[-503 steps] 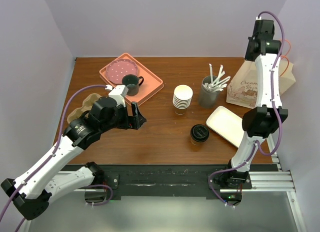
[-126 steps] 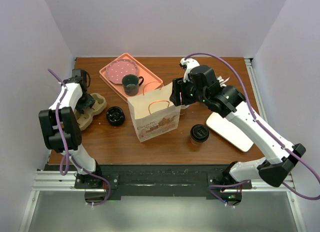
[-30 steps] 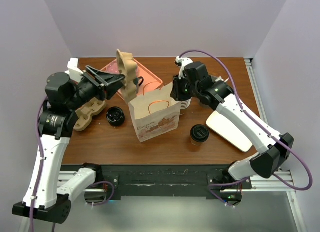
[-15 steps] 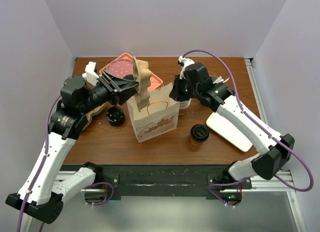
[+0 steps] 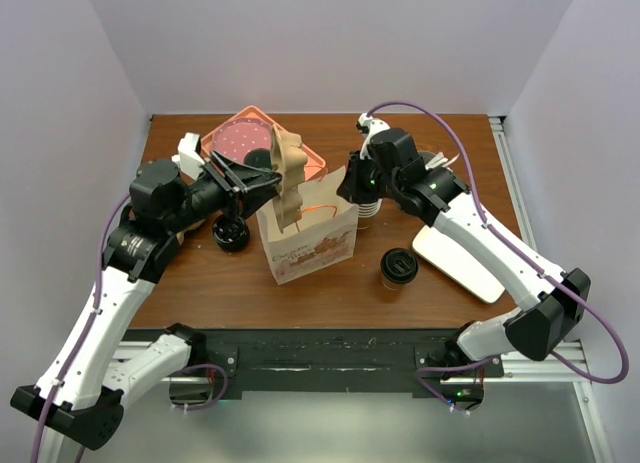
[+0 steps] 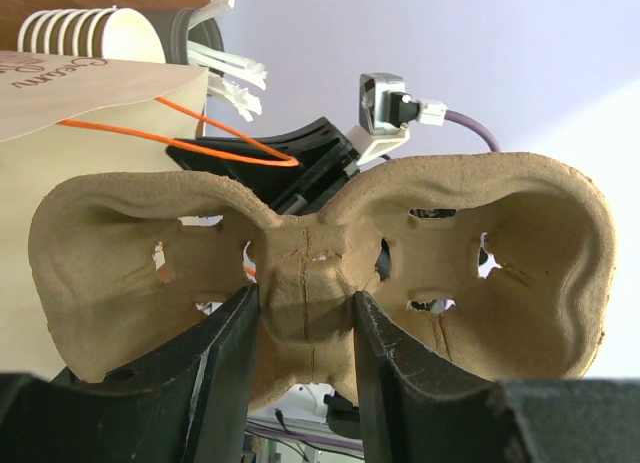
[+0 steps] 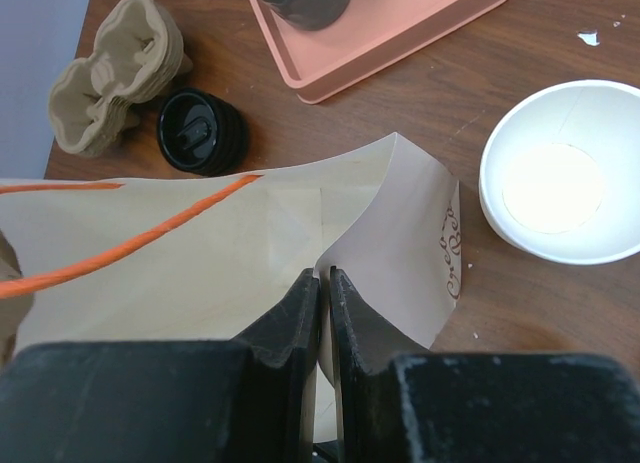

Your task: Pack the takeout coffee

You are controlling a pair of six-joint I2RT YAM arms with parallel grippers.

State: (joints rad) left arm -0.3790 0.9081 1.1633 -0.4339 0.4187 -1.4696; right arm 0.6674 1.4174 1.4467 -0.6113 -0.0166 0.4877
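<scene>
A brown pulp cup carrier (image 5: 287, 176) (image 6: 480, 273) hangs on edge over the open mouth of the paper bag (image 5: 310, 241). My left gripper (image 5: 262, 183) (image 6: 305, 298) is shut on the carrier's narrow middle. My right gripper (image 5: 350, 188) (image 7: 324, 278) is shut on the bag's right rim fold, holding it open. One takeout coffee (image 5: 398, 267) with a black lid stands right of the bag. A stack of black lids stands left of it.
Spare pulp carriers (image 7: 115, 73) lie at the table's left edge. An orange tray (image 5: 312, 164) with a pink plate (image 5: 238, 141) sits behind the bag. White paper cups (image 7: 558, 173) stand by my right gripper, with a white rectangular tray (image 5: 455, 251) and a straw holder (image 5: 440, 165) further right.
My left arm has swung right and carried the carrier from over the orange tray to the bag's mouth. My right gripper has closed on the bag's rim.
</scene>
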